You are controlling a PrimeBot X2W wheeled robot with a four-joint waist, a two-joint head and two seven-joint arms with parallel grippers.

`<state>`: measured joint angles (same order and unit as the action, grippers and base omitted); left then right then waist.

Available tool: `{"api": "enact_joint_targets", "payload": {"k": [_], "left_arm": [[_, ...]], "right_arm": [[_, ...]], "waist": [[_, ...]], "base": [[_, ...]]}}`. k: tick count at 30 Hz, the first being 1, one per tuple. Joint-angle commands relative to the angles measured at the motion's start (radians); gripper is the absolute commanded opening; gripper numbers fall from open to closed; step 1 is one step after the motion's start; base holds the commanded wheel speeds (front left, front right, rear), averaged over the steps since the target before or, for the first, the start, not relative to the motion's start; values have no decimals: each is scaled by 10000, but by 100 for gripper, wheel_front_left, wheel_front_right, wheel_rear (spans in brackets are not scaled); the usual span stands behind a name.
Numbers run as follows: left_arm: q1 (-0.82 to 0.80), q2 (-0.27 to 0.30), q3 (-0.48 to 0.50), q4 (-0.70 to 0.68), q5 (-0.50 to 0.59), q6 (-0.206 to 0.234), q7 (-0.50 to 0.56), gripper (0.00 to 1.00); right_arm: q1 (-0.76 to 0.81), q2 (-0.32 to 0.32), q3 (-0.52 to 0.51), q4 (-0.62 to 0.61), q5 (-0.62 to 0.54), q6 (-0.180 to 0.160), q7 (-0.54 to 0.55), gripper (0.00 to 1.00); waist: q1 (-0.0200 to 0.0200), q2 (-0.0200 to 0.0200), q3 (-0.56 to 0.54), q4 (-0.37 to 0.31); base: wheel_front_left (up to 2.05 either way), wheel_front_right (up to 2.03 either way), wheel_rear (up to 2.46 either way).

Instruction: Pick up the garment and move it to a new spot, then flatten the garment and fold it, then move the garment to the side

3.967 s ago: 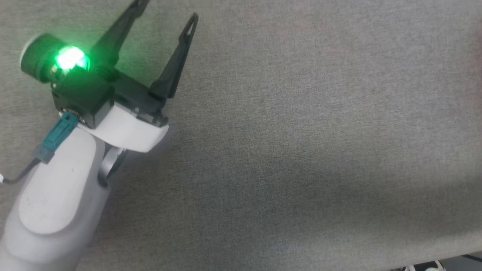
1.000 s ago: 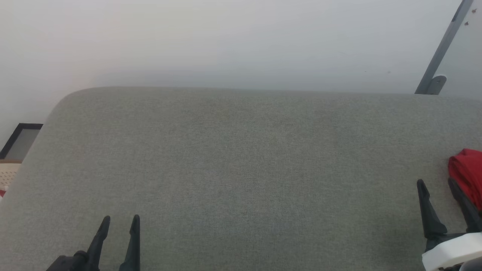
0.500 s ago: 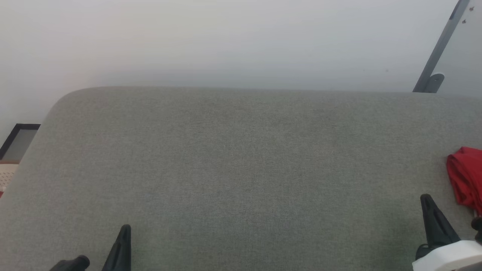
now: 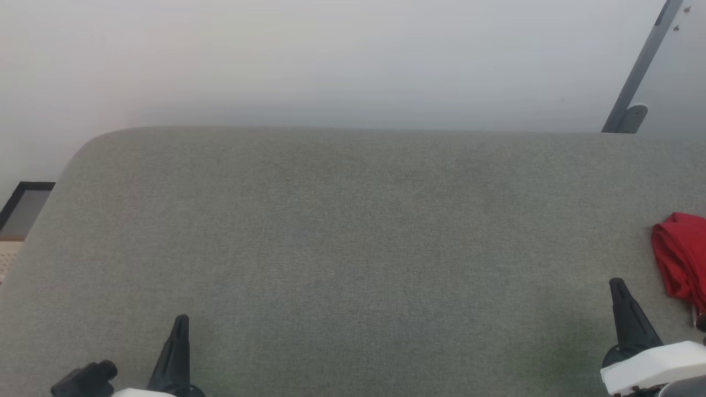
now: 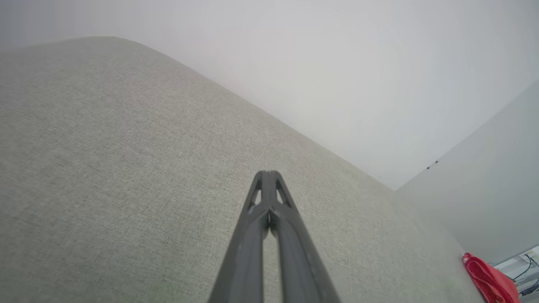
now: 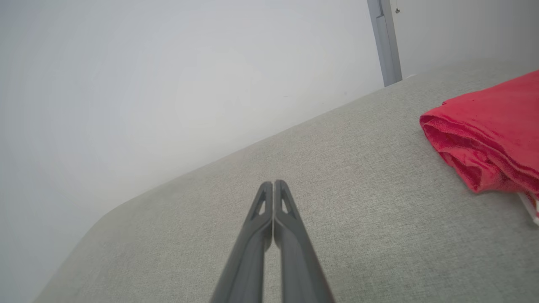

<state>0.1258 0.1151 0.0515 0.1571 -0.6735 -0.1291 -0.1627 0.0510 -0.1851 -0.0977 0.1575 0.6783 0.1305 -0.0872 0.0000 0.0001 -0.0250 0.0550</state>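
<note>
Left gripper (image 5: 268, 176) and right gripper (image 6: 273, 185) closed, empty, over grey cushion (image 4: 353, 231); garment (image 6: 488, 139) lies folded at cushion's right edge, near right gripper. We judge folding and side move done, nothing left.

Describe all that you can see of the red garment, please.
The garment is red soft cloth, folded into a thick bundle with several layers showing at its rounded end. A little white shows at its near edge. It lies at the right side of the grey surface, partly cut off by the picture. The shut right end effector is beside it, apart.
</note>
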Motion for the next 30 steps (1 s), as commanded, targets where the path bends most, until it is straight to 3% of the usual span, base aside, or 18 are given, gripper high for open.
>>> {"api": "enact_joint_targets", "payload": {"k": [1, 30], "left_arm": [[-332, 36, 69, -92, -376, -6, 100, 0], [-1122, -180, 234, 262, -3825, -12, 1074, 0]], "right_arm": [[-314, -22, -40, -100, 385, 2, 75, 0], [-836, 492, -94, 255, 3767, 3, 812, 0]], "waist": [[0, -1, 5, -8], [0, -1, 81, -158]], "base": [[0, 0, 0], [0, 0, 0]]}}
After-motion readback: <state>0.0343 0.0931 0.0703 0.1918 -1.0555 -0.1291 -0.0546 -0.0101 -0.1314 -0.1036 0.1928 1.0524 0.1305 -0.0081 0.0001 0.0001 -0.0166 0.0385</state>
